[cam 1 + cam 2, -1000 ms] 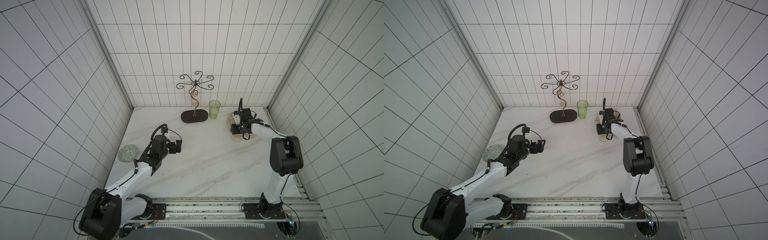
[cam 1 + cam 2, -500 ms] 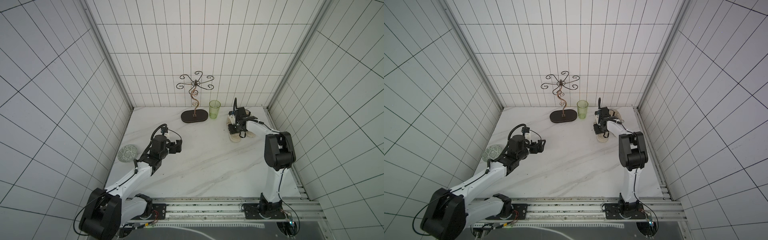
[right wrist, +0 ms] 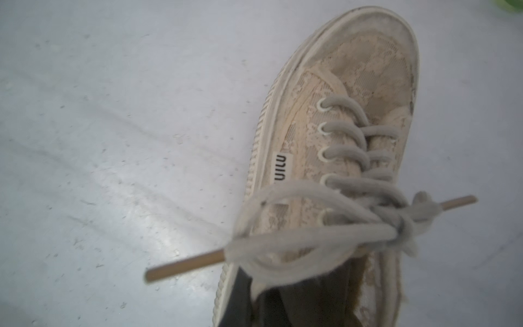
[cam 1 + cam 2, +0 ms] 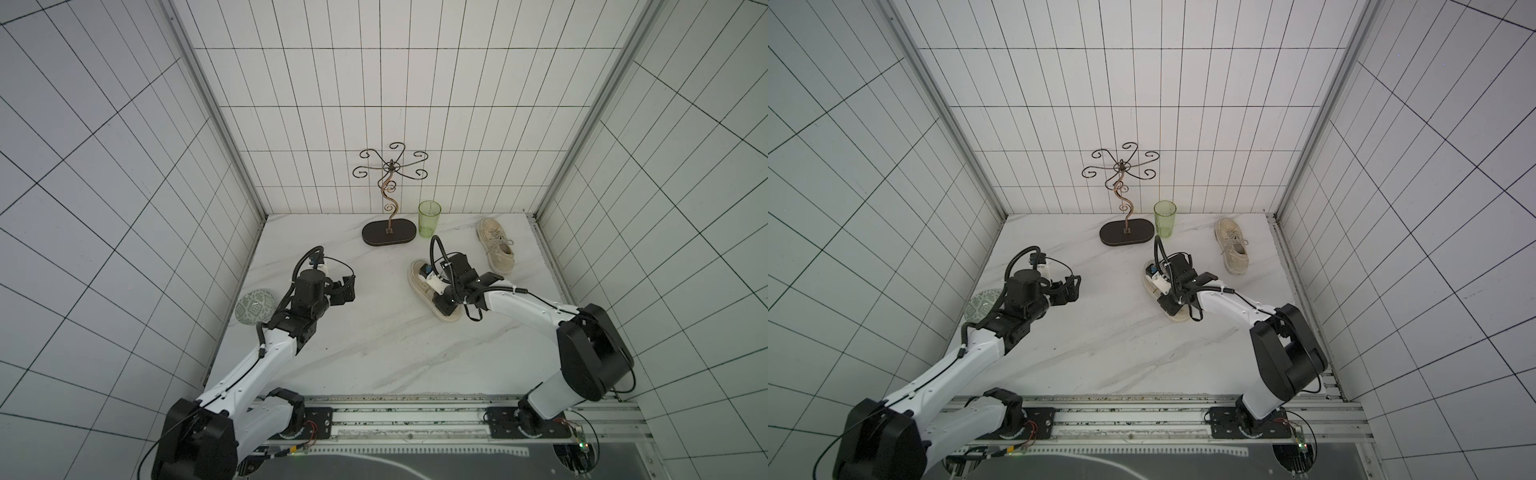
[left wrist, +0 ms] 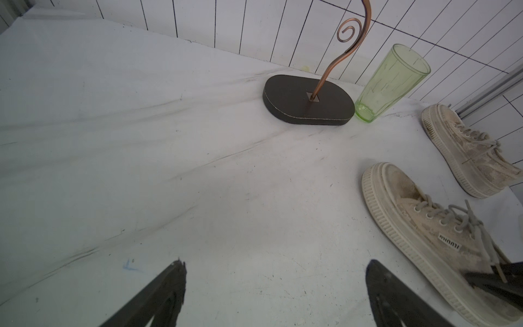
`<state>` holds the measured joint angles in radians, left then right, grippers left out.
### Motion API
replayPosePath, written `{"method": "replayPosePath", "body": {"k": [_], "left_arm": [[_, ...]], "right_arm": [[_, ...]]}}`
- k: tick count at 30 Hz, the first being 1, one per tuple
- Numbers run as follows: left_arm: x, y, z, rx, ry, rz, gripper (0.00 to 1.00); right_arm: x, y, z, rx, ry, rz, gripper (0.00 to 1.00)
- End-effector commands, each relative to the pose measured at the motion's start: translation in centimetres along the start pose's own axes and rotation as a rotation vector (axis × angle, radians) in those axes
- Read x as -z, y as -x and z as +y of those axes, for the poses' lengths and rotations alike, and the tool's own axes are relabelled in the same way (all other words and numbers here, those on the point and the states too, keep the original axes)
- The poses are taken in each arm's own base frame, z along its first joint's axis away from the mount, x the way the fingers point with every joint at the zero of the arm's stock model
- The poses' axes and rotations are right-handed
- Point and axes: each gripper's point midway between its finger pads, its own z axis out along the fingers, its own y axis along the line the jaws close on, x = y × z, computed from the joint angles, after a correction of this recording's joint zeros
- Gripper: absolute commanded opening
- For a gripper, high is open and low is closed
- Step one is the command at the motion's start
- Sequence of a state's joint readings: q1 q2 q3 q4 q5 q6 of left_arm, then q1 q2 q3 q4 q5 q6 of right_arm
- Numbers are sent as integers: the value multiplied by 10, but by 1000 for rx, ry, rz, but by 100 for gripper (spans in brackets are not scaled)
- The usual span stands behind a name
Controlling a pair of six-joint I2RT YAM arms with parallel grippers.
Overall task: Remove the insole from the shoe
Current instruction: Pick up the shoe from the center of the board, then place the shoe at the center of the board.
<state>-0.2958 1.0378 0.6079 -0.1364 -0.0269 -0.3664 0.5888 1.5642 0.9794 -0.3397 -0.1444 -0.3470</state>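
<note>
White marble tabletop (image 4: 374, 353): right of its middle lies the shoe (image 4: 417, 274), toe toward the far edge. The right gripper (image 3: 294, 303) sits closed inside its opening, any grip on the insole hidden. Over the left half the left gripper (image 5: 274, 264) gapes wide, holding nothing. By the far edge a green glass (image 4: 429, 218) stands empty.

Green cup (image 4: 1165, 219) stands upright at the rear of the tabletop (image 4: 1100, 345), wire stand (image 4: 1126, 235) just beside it on the left arm's side, a second shoe (image 4: 1232, 246) near it on the right arm's side. In front of the cup lies the shoe (image 4: 1177, 318), with the right pincer (image 4: 1168, 306) closed inside its heel end. Left pincer (image 4: 1073, 286) is wide open, well apart from the cup; a patterned disc (image 4: 982, 304) lies farther off still.
</note>
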Motion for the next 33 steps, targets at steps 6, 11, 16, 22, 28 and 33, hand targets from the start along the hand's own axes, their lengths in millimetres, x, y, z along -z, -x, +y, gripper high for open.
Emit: {"method": "replayPosePath", "body": {"k": [6,11,16,22,28,33], "left_arm": [[8,-3,3,51,8,29,98],[5,-13,-1,58,-24,71,98],[1,-22,-8,78,-64,114,98],[-1,-38,-15,104,-98,182,97],[-1,-47,-26,82,-129,223,97],[4,-58,-56,55,-226,277,92]], "right_arm": [[1,19,70,456,175,-234,0],[-13,12,85,565,218,-234,0],[-25,10,86,601,210,-227,0],[-24,13,84,603,179,-230,36],[20,34,75,541,85,-329,67],[67,40,67,436,13,-418,69]]}}
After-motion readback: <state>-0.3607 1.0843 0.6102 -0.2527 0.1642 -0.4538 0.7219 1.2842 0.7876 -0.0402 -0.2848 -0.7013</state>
